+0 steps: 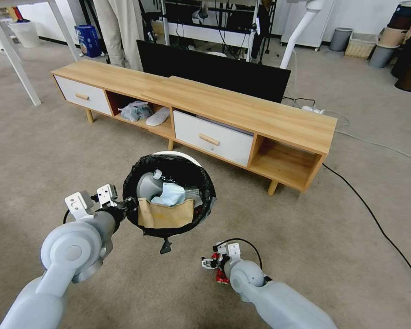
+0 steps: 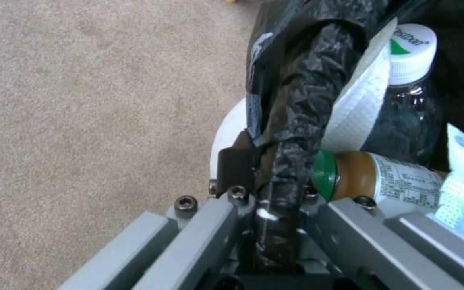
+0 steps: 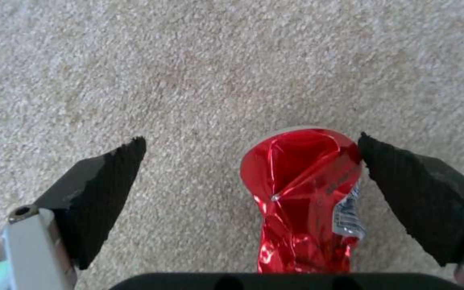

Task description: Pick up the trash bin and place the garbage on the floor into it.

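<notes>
One trash bin (image 1: 169,196) hangs above the floor (image 1: 77,146), its black-lined rim clamped by the left gripper (image 1: 129,204) at the bin's 9 o'clock edge; in the left wrist view the fingers (image 2: 237,165) pinch the bag-covered rim (image 2: 296,133). Inside the bin I count two bottles, one clear with a white cap (image 2: 412,52) and one with a green cap (image 2: 326,173), one white tissue (image 2: 358,108), one pale blue face mask (image 1: 171,195) and one brown paper bag (image 1: 164,214). One piece of garbage lies on the carpet: a crushed red can (image 3: 302,193), at the bin's 5 o'clock. The right gripper (image 3: 251,177) is spread wide around it, the can touching one pad (image 3: 415,193) and well apart from the other.
</notes>
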Available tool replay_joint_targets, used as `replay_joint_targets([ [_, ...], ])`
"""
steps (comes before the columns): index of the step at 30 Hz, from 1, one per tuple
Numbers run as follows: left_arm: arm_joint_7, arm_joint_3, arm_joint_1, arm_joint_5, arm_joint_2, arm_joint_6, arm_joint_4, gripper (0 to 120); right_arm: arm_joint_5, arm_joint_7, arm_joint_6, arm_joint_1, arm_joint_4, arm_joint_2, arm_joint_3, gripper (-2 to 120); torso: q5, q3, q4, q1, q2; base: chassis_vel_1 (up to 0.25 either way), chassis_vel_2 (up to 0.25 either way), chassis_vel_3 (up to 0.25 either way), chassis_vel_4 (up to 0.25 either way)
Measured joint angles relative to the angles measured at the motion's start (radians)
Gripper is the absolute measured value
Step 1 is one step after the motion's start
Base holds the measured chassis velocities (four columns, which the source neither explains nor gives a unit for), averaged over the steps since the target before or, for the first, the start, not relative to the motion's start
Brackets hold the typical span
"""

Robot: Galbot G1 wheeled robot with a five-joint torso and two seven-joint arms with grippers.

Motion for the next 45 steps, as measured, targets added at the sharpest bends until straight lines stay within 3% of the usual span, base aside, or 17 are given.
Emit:
replay_joint_targets([
  [18, 0.009, 0.014, -0.009, 0.013, -0.008, -0.001, 0.012, 0, -0.069, -0.042, 0.031, -0.021, -0.076, -0.034, 0.040, 99, 0.0002, 0.000, 0.0000, 0.000, 0.000, 0.000, 0.000, 0.000, 0.000],
  [21, 0.009, 0.012, -0.010, 0.013, -0.006, -0.001, 0.014, 0, -0.082, -0.048, 0.033, -0.023, -0.078, -0.037, 0.040, 94, 0.0003, 0.000, 0.0000, 0.000, 0.000, 0.000, 0.000, 0.000, 0.000],
  [24, 0.010, 0.011, -0.010, 0.013, -0.006, -0.001, 0.014, 0, -0.103, -0.057, 0.035, -0.024, -0.075, -0.045, 0.036, 85, -0.0003, 0.000, -0.0002, 0.000, 0.000, 0.000, 0.000, 0.000, 0.000],
  [25, 0.010, 0.011, -0.010, 0.014, -0.007, -0.001, 0.014, 0, -0.107, -0.059, 0.035, -0.023, -0.071, -0.049, 0.034, 75, -0.0006, 0.000, -0.0006, 0.000, 0.000, 0.000, 0.000, 0.000, 0.000],
  [31, 0.010, 0.011, -0.011, 0.015, -0.008, -0.001, 0.015, 0, -0.110, -0.059, 0.035, -0.016, -0.071, -0.047, 0.031, 59, -0.0012, 0.000, -0.0010, 0.000, 0.000, 0.000, 0.000, 0.000, 0.000],
  [33, 0.012, 0.010, -0.010, 0.015, -0.008, -0.001, 0.015, 0, -0.114, -0.072, 0.037, -0.012, -0.069, -0.049, 0.026, 50, 0.0008, 0.000, 0.0001, 0.000, 0.000, 0.000, 0.000, 0.000, 0.000],
  [36, 0.012, 0.010, -0.010, 0.018, -0.008, -0.002, 0.017, 0, -0.114, -0.078, 0.039, -0.011, -0.065, -0.056, 0.026, 50, 0.0002, 0.000, 0.0009, 0.000, 0.000, 0.000, 0.000, 0.000, 0.000],
  [45, 0.014, 0.018, -0.013, 0.027, -0.012, -0.002, 0.022, 0, -0.117, -0.080, 0.048, -0.017, -0.057, -0.071, 0.038, 50, 0.0003, 0.000, 0.0000, 0.000, 0.000, 0.000, 0.000, 0.000, 0.000],
])
